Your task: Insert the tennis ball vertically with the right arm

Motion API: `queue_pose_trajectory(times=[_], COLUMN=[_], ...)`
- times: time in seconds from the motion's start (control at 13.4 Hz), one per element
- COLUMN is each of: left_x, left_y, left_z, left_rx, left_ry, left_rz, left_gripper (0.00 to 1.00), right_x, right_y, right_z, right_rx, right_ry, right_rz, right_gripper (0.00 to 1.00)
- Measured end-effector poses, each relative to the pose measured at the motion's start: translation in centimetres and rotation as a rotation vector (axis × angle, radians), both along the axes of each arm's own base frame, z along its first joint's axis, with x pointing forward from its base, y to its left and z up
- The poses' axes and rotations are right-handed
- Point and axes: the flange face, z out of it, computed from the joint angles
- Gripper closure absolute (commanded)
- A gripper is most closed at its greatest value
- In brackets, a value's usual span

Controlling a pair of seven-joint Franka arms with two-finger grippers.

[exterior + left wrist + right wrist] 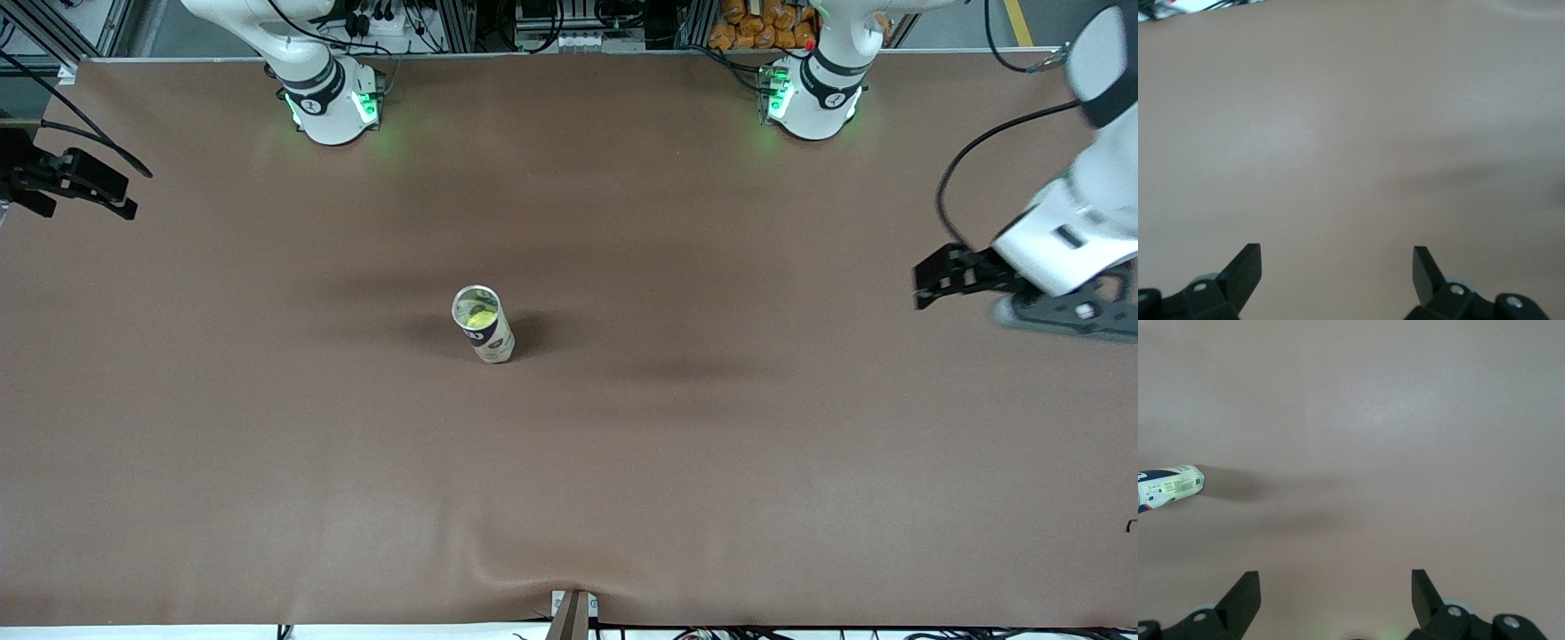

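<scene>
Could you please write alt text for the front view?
An upright tube with a tennis ball inside stands mid-table on the brown cloth. The left gripper hangs open over its end; the right gripper over the other.

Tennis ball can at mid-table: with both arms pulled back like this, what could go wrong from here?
1. The tall, narrow can stands free on the brown table with nothing bracing it; a glancing touch could tip it.
2. A yellow-green ball already sits inside it, so nothing loose seems left to insert.
3. The right pincer, open, sees only part of the can at the edge of the right wrist view, so lining up could be rough. The left pincer is moving, open, at its end of the table.
</scene>
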Motion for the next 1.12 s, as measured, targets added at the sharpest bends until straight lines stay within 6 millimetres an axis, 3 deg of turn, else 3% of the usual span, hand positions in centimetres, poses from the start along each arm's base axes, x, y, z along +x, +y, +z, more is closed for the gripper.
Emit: queue_pose_trajectory(times=[0.22,0.37,1.12], left_x=[-1.1,-2.2,-7.9], left_y=[3.2,4.0,1.1], left_z=[1.6,1.6,3.9], left_rx=[-0.007,-0.042,-0.041], left_ry=[0.010,0.074,0.137], left_rz=[0.054,0.072,0.043], left_gripper=[0.00,0.00,0.00], right_x=[0.0,0.0,0.0], right_y=[0.0,0.0,-0.1], right_z=[0.0,0.0,-0.1], right_rx=[0.000,0.000,0.000], right_ry=[0.000,0.000,0.002], right_rz=[0.000,-0.001,-0.002], right_gripper=[0.00,0.00,0.00])
